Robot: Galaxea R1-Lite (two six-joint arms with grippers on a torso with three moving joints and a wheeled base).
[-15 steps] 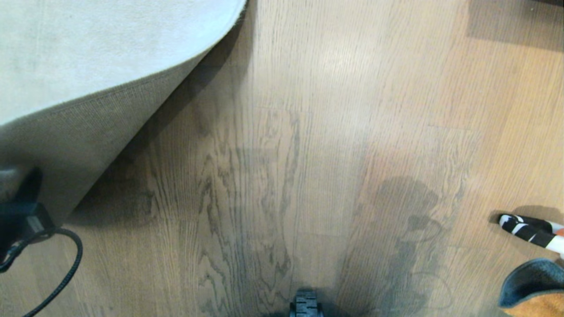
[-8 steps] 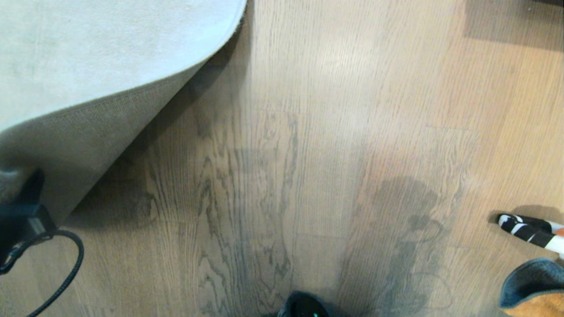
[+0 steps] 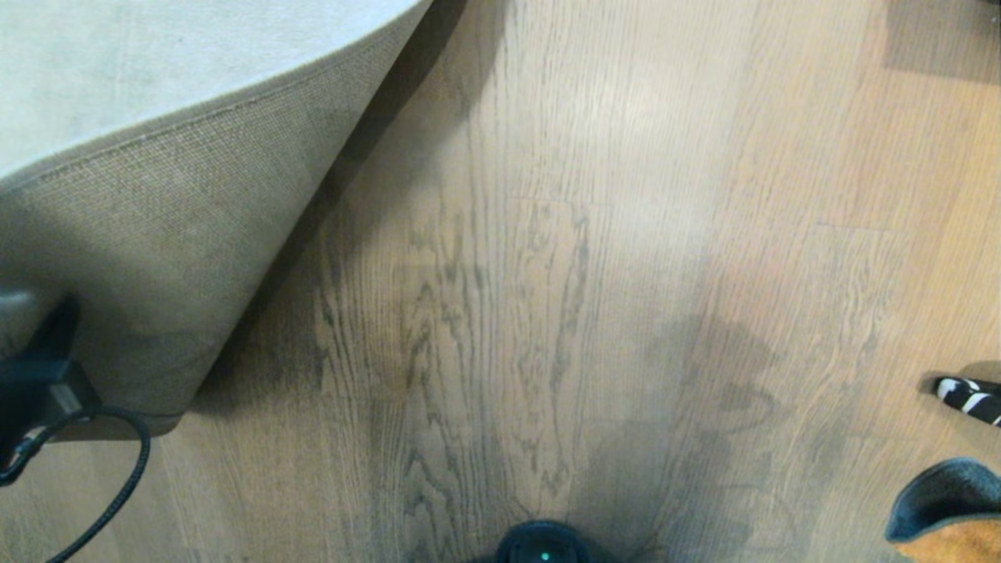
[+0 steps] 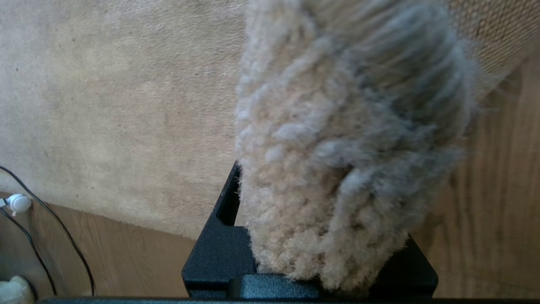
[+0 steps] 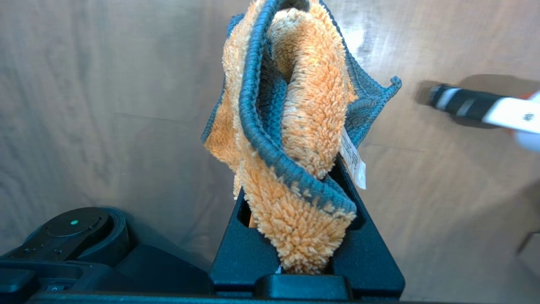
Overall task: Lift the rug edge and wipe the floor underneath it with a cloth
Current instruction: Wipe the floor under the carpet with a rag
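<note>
Left pincer [image 4: 312, 253] clamped on lifted rug edge [image 3: 180, 258]; right pincer [image 5: 306, 236] gripping cloth [image 5: 291, 118], well right of rug edge, bared floor [image 3: 500, 313] between.

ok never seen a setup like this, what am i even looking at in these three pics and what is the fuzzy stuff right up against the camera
It is a wheeled robot with two arms, and each picture comes from a different camera on it. The wide picture looks down from its head at the floor, brown wood planks. The other two come from cameras on its wrists, just behind each hand, so whatever a hand grips fills the view.

The left hand is closed on the rug edge, the pale fuzzy mass. In the head view that corner is lifted and folded over, showing its coarse tan backing.

The right hand is closed on the cloth, fuzzy orange with grey trim, hanging above the floor at the robot's right side. A black-and-white striped object lies on the floor near it; I cannot tell what it is.
</note>
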